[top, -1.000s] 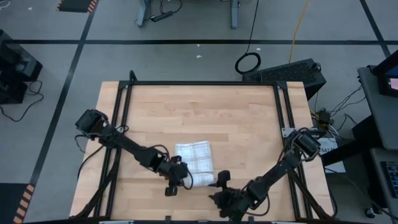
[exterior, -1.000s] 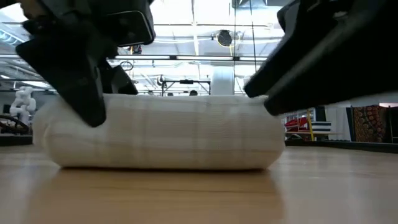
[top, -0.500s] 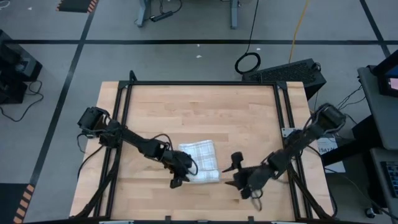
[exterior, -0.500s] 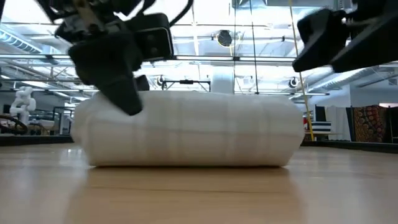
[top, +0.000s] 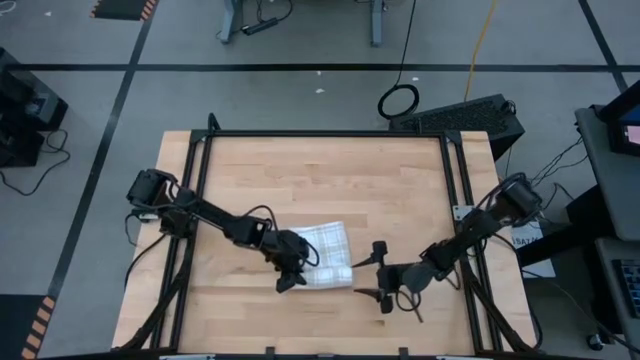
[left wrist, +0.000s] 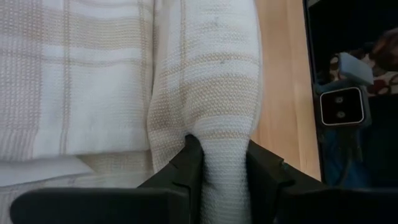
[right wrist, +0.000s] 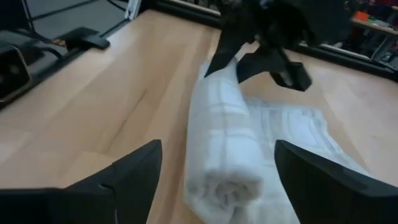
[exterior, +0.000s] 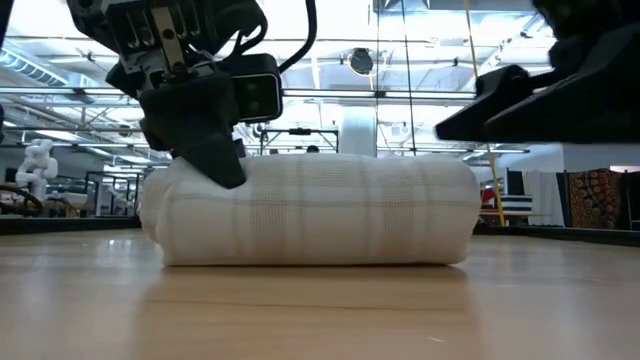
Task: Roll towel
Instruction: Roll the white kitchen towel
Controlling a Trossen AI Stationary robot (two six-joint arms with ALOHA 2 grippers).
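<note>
High view: towel (top: pixel 326 254) lies near the front-middle of the surface (top: pixel 320 180), partly rolled, w/ the rolled part on its front edge and a flat stretch left behind it, toward the back. Left tool (top: pixel 287 271) sits on the roll's left end; left wrist view shows its two fingers (left wrist: pixel 189 163) pinched on a fold of the roll, so it's gripping cloth. Right tool (top: pixel 378 270) is just off the roll's right end, not touching, jaws spread wide and empty; right wrist view has the roll's end between and beyond its fingers.

Low view: roll (exterior: pixel 318 212) rests flat on the surface, fairly even, left tool (exterior: pixel 215 150) pressing its top left corner.

Step, as I read it: mid-roll, right side let go for a re-grip. Next move prob calls for the right tool to come back onto the roll's right end, clamp at the same height as the left, then both turn the roll evenly toward the flat part. Uneven pull would likely cone the roll.
</note>
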